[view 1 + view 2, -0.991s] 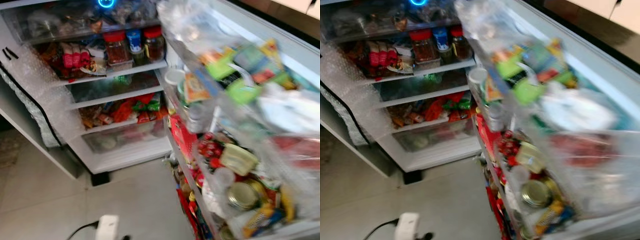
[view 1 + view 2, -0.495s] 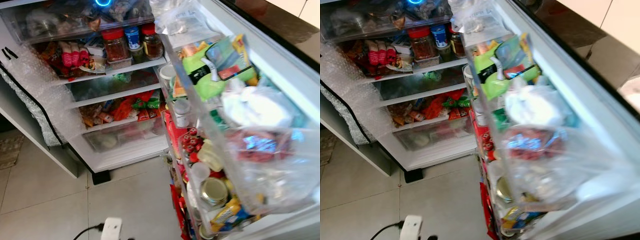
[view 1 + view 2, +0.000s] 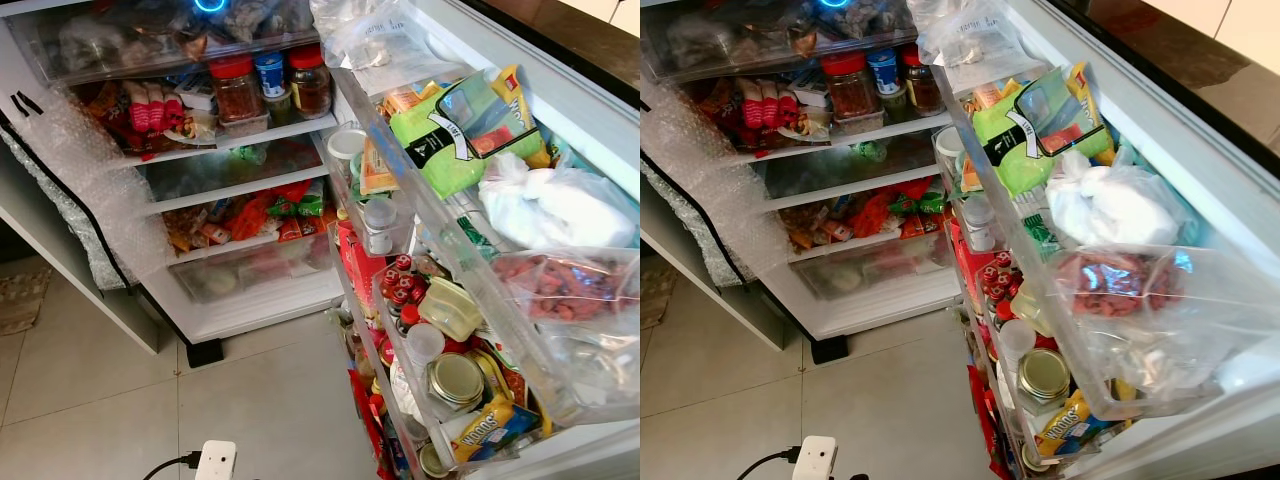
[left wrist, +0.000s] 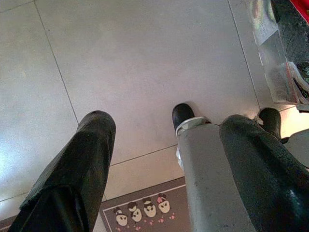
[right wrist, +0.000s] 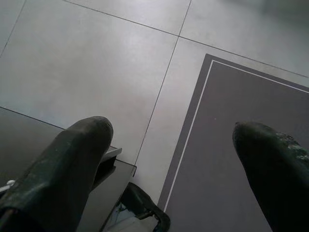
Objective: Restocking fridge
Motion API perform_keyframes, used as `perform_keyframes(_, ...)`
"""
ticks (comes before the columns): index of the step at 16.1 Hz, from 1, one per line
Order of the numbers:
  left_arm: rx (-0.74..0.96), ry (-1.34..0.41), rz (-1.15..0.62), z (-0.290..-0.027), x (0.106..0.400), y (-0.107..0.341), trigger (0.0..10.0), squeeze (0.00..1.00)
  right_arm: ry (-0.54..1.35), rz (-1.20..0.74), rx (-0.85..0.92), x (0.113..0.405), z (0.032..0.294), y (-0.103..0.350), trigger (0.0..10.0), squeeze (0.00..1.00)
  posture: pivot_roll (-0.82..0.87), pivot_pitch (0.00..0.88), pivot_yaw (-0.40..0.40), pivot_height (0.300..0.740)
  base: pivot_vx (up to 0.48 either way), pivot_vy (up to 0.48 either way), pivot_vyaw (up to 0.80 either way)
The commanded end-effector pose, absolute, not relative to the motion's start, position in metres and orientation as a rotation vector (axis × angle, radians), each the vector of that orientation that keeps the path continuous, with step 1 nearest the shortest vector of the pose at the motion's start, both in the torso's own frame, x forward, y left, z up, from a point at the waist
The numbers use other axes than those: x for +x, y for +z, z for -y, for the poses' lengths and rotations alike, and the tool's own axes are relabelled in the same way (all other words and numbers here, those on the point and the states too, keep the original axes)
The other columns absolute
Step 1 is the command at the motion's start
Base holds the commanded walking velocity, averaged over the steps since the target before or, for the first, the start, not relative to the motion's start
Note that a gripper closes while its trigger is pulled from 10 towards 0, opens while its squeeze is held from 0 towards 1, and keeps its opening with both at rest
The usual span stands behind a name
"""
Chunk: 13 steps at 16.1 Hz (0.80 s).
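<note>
The fridge (image 3: 235, 135) stands open before me, its shelves packed with red-lidded jars (image 3: 236, 90), red packets and snack bags. On the right, the open door's clear bins (image 3: 400, 235) hold a green packet (image 3: 440, 140), a white bag (image 3: 555, 210), small red cans (image 3: 395, 285) and a gold-lidded jar (image 3: 455, 380). My left gripper (image 4: 166, 123) hangs open over the tiled floor beside my own grey leg (image 4: 207, 169). Over floor tile and a grey mat (image 5: 231, 159), my right gripper (image 5: 171, 128) is open too. Neither holds anything.
Bubble wrap (image 3: 80, 190) covers the fridge's left wall. A white part of my own arm with a black cable shows above the tile floor in front. A small rug (image 3: 20, 300) lies at the far left. A patterned mat (image 4: 145, 208) lies by my foot.
The head camera has swung slightly and steadied, so the door bins are now sharp. Nothing in the fridge has moved.
</note>
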<state>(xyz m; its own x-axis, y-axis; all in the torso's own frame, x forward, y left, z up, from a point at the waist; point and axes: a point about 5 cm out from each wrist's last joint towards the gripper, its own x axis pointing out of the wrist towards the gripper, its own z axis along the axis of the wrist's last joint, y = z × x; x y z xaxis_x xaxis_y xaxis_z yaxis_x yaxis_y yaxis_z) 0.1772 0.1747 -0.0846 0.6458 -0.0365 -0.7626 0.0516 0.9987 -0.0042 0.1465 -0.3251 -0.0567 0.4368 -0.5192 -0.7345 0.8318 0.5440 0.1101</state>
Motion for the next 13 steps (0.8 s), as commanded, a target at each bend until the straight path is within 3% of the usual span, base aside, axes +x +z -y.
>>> perform_keyframes(1, 0.02, -0.038, -0.876, -0.183, 0.17, -0.086, 10.0, 0.0, -0.883, -0.741, 0.504, 0.14, 0.321, -0.062, 10.0, 0.0, -0.06, 0.112, 0.045, 0.74, 0.0, 0.0, 0.0)
perform_keyframes(5, 0.018, -0.011, -0.894, -0.207, 0.158, -0.088, 10.0, 0.0, -0.877, -0.75, 0.501, 0.14, 0.319, -0.063, 10.0, 0.0, -0.06, 0.111, 0.044, 0.74, 0.0, 0.0, 0.0)
perform_keyframes(11, 0.016, -0.002, -0.932, -0.211, 0.146, -0.092, 10.0, 0.0, -0.879, -0.751, 0.502, 0.139, 0.319, -0.063, 10.0, 0.0, -0.06, 0.112, 0.044, 0.74, 0.0, 0.0, 0.0)
perform_keyframes(13, 0.016, -0.002, -0.933, -0.21, 0.147, -0.092, 10.0, 0.0, -0.879, -0.75, 0.501, 0.139, 0.32, -0.063, 10.0, 0.0, -0.06, 0.114, 0.045, 0.74, -0.253, 0.0, 0.0)
